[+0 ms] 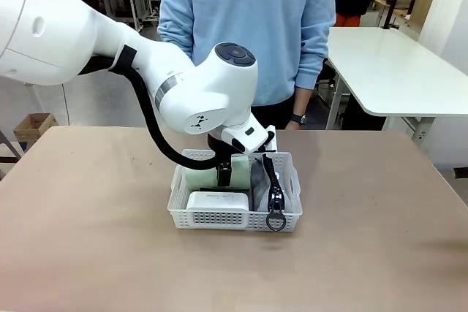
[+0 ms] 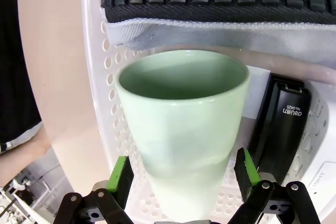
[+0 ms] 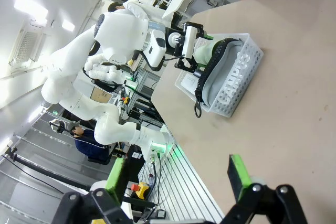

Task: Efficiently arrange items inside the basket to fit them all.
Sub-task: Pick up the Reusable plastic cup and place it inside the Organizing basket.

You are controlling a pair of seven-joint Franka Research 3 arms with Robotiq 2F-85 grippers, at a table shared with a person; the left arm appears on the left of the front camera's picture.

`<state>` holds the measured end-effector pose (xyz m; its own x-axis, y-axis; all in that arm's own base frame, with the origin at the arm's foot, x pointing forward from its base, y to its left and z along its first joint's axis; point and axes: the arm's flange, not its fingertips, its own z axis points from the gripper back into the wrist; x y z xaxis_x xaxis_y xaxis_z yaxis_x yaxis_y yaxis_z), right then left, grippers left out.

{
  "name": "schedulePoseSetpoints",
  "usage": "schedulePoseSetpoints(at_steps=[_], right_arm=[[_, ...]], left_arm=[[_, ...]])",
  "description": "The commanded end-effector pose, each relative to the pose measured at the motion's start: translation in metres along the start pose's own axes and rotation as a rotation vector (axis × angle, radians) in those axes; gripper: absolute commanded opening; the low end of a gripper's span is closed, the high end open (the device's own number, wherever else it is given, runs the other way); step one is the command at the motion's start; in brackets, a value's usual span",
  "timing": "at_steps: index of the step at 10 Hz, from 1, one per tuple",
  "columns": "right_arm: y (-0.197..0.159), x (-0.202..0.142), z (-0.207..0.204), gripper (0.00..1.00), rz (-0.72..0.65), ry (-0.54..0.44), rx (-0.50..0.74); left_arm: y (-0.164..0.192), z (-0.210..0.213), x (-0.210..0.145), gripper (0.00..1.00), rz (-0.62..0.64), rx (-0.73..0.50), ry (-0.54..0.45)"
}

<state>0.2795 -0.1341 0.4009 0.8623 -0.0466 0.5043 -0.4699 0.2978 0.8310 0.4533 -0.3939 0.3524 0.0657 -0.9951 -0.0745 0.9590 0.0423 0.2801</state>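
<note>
- The white basket (image 1: 235,218) is sitting in the middle of the brown table (image 1: 88,239), and a person in a light blue sweatshirt (image 1: 248,27) is standing at the far side just behind it.
- The left arm is reaching down into the basket from above, and its left gripper (image 2: 181,174) is straddling the pale green cup (image 2: 184,124).
- In the left wrist view the green pads (image 2: 122,178) are standing just off either side of the cup's lower body, with a sliver of gap showing on each side, so the jaws are looking spread and not pressing on it.
- The cup is lying on its side in the far part of the basket, close against the lattice wall.
- The black stapler (image 2: 281,124) is lying just beside the cup, and the small white box (image 1: 217,199) is filling the near left corner of the basket.
- The grey oval case (image 1: 274,188) is standing on edge along the basket's right side, its black zipper uppermost and its ring pull (image 1: 276,220) hanging over the near rim.
- The right gripper (image 3: 178,182) is hovering well away from the basket, jaws wide apart with nothing between them.
</note>
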Motion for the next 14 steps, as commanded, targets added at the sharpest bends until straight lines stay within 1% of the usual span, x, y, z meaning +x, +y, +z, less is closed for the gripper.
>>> schedulePoseSetpoints(at_steps=[1, 7, 10, 11, 12, 13, 14], right_arm=[[0.001, 0.000, 0.000, 1.00, 0.015, -0.008, 0.009], [0.001, 0.000, 0.000, 1.00, 0.015, -0.008, 0.009], [0.001, 0.000, 0.000, 1.00, 0.015, -0.008, 0.009], [0.001, 0.000, 0.000, 1.00, 0.015, -0.008, 0.009], [0.001, 0.000, 0.000, 1.00, 0.015, -0.008, 0.009], [0.001, 0.000, 0.000, 1.00, 0.015, -0.008, 0.009], [0.001, 0.000, 0.000, 1.00, 0.015, -0.008, 0.009]], left_arm=[[0.001, 0.000, 0.000, 1.00, 0.000, 0.027, 0.015], [0.000, 0.007, -0.006, 1.00, 0.001, 0.047, 0.002], [-0.002, 0.021, -0.012, 1.00, -0.001, 0.046, -0.039], [-0.005, 0.037, -0.021, 1.00, -0.009, 0.041, -0.082], [-0.007, 0.059, -0.038, 1.00, 0.002, 0.016, -0.141], [-0.007, 0.082, -0.064, 1.00, 0.043, -0.014, -0.191], [-0.007, 0.104, -0.096, 1.00, 0.061, -0.118, -0.303]])
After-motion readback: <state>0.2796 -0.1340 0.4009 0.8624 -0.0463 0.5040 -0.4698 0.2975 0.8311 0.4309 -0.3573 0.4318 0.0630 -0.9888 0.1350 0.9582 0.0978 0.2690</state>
